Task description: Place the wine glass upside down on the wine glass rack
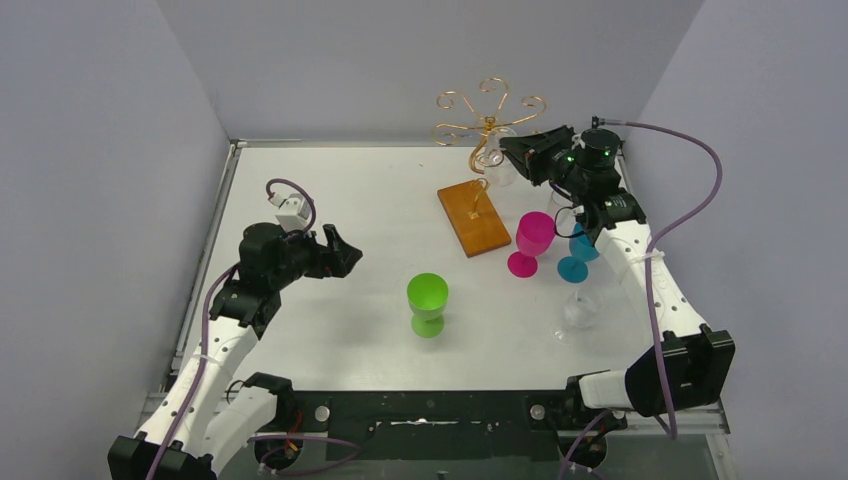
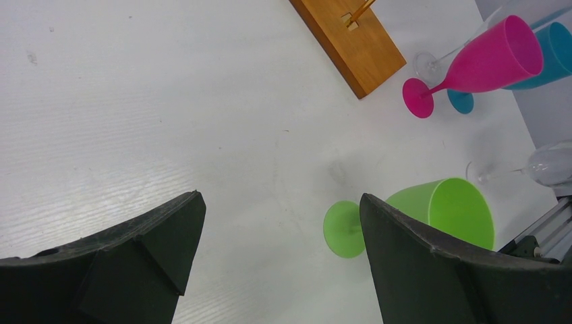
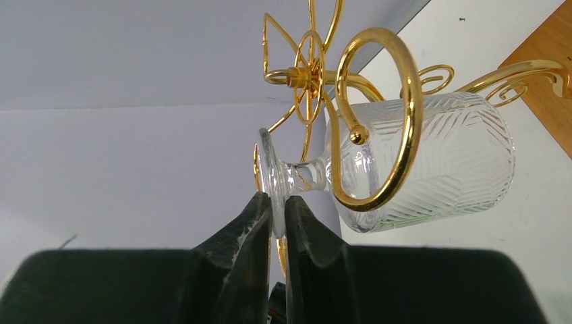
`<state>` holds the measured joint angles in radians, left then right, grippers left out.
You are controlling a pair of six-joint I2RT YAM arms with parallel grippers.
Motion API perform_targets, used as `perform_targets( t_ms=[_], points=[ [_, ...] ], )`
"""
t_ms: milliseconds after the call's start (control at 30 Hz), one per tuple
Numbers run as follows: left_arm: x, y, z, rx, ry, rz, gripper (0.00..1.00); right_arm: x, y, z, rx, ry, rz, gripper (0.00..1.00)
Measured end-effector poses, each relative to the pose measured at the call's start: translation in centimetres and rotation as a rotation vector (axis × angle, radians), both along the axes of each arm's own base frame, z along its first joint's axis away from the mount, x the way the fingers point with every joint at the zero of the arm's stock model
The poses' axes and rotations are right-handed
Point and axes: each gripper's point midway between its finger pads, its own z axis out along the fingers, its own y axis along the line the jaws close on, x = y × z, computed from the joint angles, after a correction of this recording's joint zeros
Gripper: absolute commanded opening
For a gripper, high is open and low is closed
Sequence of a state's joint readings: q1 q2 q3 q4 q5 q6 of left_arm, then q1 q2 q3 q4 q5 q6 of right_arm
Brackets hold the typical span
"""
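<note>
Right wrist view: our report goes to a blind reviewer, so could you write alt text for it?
The right gripper pinches the foot of a clear patterned wine glass. A gold spiral arm of the wine glass rack curls in front of the bowl, and the rack's wooden base shows at the upper right.
</note>
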<state>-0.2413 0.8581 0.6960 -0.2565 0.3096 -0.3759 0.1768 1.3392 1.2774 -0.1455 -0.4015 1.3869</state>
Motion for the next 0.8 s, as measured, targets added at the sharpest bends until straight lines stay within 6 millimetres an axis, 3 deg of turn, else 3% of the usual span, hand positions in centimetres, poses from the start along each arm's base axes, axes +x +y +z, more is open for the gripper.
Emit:
perform_targets(
  t_ms=[800],
  points=[
    [-0.1,0.0,-0.2,0.008,0.004,-0.001,0.86,-0.3,2.1,0.5,-0.005,-0.016,0.152,0.0]
  ],
)
